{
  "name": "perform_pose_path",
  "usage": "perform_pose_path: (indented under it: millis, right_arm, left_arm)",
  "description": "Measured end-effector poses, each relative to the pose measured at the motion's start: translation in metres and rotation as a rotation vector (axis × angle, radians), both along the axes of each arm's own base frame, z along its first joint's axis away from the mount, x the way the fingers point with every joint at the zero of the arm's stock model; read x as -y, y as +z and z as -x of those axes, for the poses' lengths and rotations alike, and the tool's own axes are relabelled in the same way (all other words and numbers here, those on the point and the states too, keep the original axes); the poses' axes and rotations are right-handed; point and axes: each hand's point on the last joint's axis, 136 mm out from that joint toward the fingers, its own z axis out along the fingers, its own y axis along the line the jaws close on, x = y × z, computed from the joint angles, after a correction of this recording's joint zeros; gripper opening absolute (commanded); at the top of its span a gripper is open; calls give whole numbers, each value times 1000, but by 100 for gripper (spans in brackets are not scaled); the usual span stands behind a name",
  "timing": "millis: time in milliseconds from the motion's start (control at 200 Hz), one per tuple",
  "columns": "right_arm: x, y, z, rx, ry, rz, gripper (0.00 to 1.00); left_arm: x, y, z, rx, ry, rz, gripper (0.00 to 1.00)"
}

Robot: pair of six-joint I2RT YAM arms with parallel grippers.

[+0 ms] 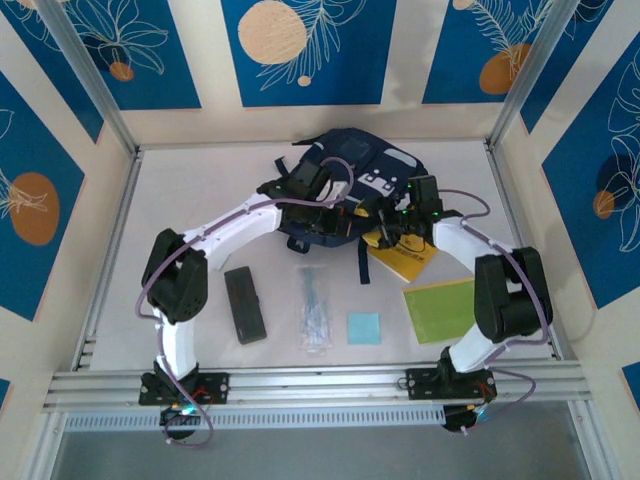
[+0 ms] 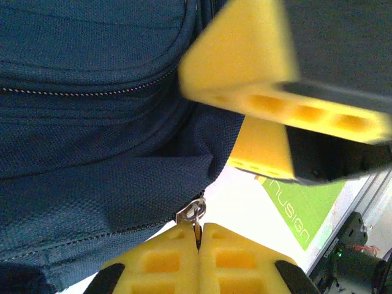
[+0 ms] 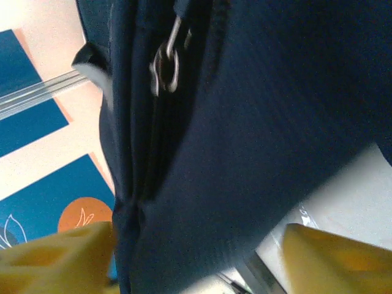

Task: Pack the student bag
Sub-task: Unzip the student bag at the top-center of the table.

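Your left gripper (image 2: 197,231) clamps the metal zipper pull (image 2: 195,212) of the dark navy fabric backpack (image 2: 92,122). Your right gripper (image 3: 196,263) stands parted, straddling its fabric.

The student bag (image 2: 92,122) is matt navy cloth with a coarse, grainy weave and stitched seams. Its zipper pull (image 2: 195,212) is bare, shiny metal. The fingers of the left gripper (image 2: 198,236) and the right gripper (image 3: 196,257) are smooth yellow moulded plastic with a dull sheen. The table (image 1: 200,200) is pale and matt, edged by a brushed metal rail (image 1: 320,383). The black case (image 1: 245,305) looks matt, the clear pouch (image 1: 315,312) is glossy plastic film, and the green sheet (image 1: 442,312) is smooth.
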Motion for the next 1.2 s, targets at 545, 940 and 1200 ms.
perform_pose_path:
  millis: [545, 940, 1200]
  right_arm:
    - [25, -5, 10, 13, 74, 117, 0]
    - [35, 11, -7, 150, 343, 254, 0]
    - [57, 3, -52, 94, 338, 368, 27]
  left_arm:
    - [-141, -34, -46, 29, 145, -343, 0]
    - [-144, -44, -27, 68, 83, -310, 0]
    - [-95, -19, 34, 101, -24, -190, 0]
